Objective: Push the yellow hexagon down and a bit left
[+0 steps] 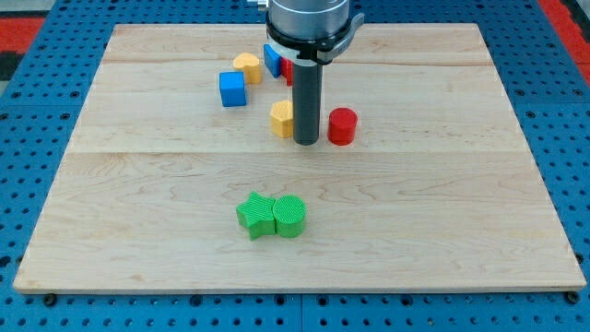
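Observation:
The yellow hexagon (282, 119) sits on the wooden board (138, 184) a little above the middle. My tip (307, 142) is down on the board right beside the hexagon's right side, touching or nearly touching it. A red cylinder (342, 125) stands just right of my tip. The rod hides part of the hexagon's right edge.
A blue cube (232, 88) lies up and left of the hexagon. A yellow rounded block (246, 66), a blue block (273, 59) and a red block (287, 70) cluster near the top behind the rod. A green star (254, 216) and green cylinder (289, 216) sit together lower down.

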Robot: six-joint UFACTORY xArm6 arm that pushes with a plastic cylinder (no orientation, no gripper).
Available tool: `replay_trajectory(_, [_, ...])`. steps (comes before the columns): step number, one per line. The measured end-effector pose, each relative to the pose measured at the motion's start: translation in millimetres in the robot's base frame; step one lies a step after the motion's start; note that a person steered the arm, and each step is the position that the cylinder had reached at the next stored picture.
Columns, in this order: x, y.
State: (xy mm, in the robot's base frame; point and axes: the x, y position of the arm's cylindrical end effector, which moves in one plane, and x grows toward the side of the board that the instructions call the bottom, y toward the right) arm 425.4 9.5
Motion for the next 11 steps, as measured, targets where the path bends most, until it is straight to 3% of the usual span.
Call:
replay_trajectory(4, [-71,13])
replay_trajectory(5, [-56,-13])
replay_trajectory(7, [17,-42])
replay_trajectory(11, [-1,-101])
